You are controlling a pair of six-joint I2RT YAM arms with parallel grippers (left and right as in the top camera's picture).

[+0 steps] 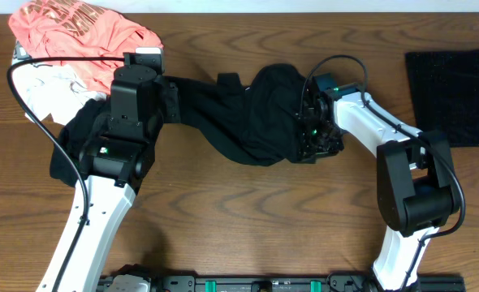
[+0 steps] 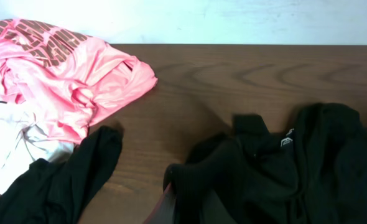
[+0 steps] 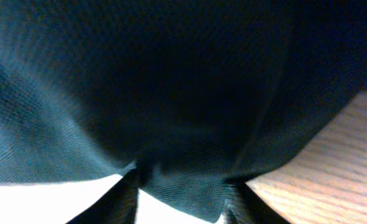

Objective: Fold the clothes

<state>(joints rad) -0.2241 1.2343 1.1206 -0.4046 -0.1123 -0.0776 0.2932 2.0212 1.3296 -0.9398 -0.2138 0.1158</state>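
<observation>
right gripper is closing on a bunch of the black garment, which is strung mid-table between both arms. left gripper is sunk in the cloth, its grip impossible to tell. beyond lie a pink shirt and a white garment at left, with a black mat at right.

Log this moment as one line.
right gripper: closing on black fabric garment | left gripper: at its left end, grip unclear | pink printed shirt: crumpled, far left

Soft, even light is shining down on the table, making only faint shadows. The overhead and left wrist views are looking sharp. The black cloth is filling the right wrist view, looking dark and blurry.
</observation>
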